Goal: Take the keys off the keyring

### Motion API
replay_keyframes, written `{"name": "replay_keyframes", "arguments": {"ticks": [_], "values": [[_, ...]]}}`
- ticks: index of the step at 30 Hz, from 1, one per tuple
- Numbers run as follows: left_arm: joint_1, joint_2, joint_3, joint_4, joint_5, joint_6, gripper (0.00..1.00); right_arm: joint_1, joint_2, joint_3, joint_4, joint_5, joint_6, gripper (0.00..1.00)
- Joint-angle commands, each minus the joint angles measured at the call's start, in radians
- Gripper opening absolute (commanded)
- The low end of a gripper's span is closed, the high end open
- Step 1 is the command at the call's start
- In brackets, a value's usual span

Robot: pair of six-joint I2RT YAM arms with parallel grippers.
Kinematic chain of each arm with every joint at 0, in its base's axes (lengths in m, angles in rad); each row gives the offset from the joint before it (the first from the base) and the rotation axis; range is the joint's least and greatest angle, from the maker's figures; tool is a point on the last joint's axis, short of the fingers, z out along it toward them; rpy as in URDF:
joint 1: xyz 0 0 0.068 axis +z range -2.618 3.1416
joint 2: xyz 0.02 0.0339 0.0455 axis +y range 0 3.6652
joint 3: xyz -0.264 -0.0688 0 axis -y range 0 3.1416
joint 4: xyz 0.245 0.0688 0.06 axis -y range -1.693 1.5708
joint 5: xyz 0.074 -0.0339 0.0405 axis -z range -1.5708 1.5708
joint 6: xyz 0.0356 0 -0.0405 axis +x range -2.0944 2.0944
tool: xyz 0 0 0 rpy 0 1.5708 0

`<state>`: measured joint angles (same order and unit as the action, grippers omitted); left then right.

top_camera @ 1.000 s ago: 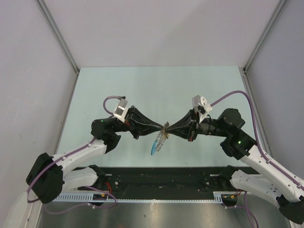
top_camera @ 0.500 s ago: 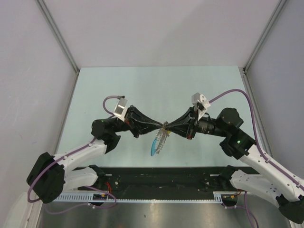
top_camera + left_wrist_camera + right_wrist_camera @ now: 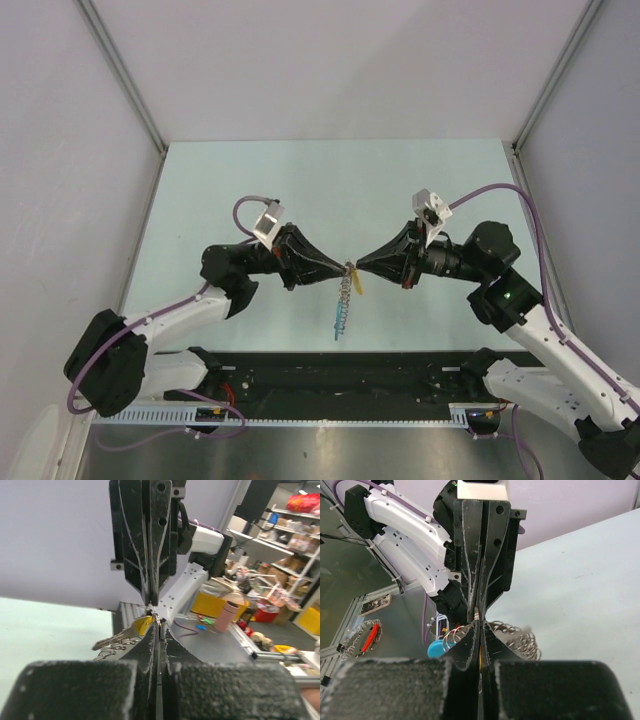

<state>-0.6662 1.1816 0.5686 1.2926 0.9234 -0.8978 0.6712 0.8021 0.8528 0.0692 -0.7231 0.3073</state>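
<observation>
Both arms meet tip to tip above the middle of the table [image 3: 250,180]. The left gripper [image 3: 338,270] reaches in from 9 o'clock and the right gripper [image 3: 360,267] from 3 o'clock, with the keyring [image 3: 348,268] right between them. The left jaws are clenched on the keyring, and the keys [image 3: 342,303] dangle from it toward 6 o'clock, clear of the table, with the blue piece [image 3: 337,324] lowest. The right jaws are clenched too, touching the same spot, but whether they nip a key or the ring's wire I cannot tell. The step looks like working one key round the coil and off its end. To do it well, the left should hold the ring steady while the right takes a single key by its head, not the whole fan, and slides it along the wire toward the split. A pull straight out toward 3 o'clock would likely only tug the ring loose or twist the bunch.
</observation>
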Motion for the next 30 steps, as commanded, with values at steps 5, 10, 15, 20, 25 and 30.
{"name": "replay_keyframes", "arguments": {"ticks": [5,10,15,20,25,30], "values": [[0.002,0.029,0.054,0.367,0.069,-0.118,0.0,-0.041,0.049,0.011,0.037,-0.125,0.066,0.0],[0.002,0.029,0.063,0.356,0.064,-0.107,0.0,-0.041,0.03,0.012,0.011,-0.102,0.049,0.06],[0.002,0.029,0.066,0.347,0.068,-0.096,0.0,-0.041,0.011,0.011,0.024,-0.09,0.068,0.09],[0.002,0.023,0.06,0.333,0.065,-0.084,0.0,-0.025,0.017,0.011,0.014,-0.091,0.076,0.09],[0.002,0.001,0.06,0.3,0.061,-0.059,0.0,0.04,0.028,0.005,-0.035,-0.039,0.035,0.08],[0.002,-0.033,0.056,0.205,0.052,0.006,0.0,0.091,0.025,-0.021,-0.048,0.025,0.03,0.06]]}}
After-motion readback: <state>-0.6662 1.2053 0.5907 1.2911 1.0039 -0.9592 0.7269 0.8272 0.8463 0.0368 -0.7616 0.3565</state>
